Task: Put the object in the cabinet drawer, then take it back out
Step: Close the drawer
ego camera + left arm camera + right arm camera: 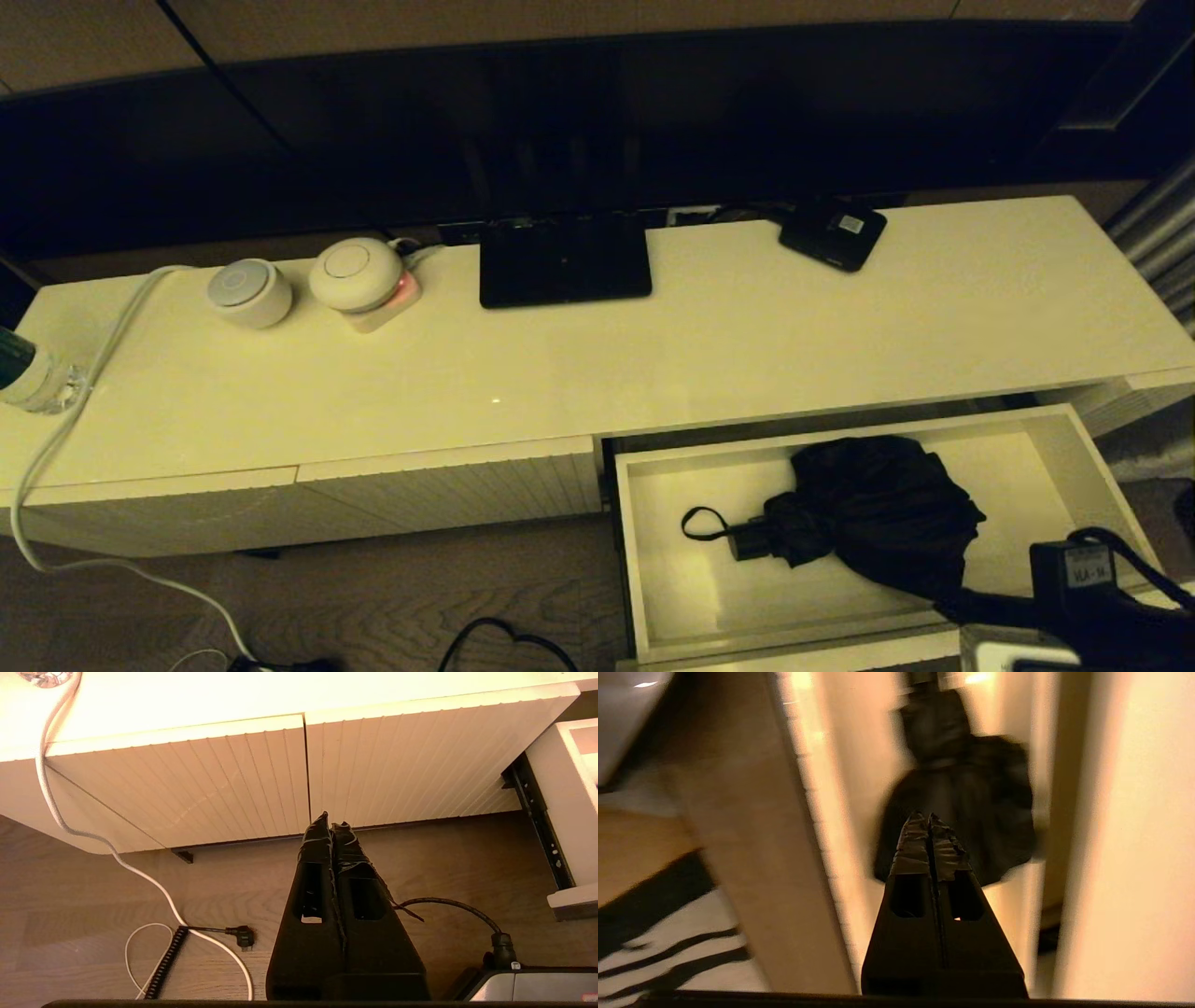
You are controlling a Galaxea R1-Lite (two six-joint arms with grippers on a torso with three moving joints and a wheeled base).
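Observation:
The cabinet drawer [642,560] stands pulled open at the lower right. The object, a black folding umbrella [878,513], lies inside it with its short handle [747,539] and wrist loop [700,523] pointing left. My right gripper [948,602] reaches in over the drawer's front edge at the umbrella's baggy end. In the right wrist view this gripper [929,819] is shut, with nothing visible between its fingers, and the umbrella [966,788] lies just beyond them. My left gripper [331,823] is shut and empty, well above the floor in front of the closed ribbed fronts [233,779].
On the cabinet top sit a flat black box with a white label [833,233], a black screen base [565,257], two round white devices [249,291] [355,271] and a bottle [28,373]. A white cable [56,448] hangs over the left edge. Cables [243,935] lie on the floor.

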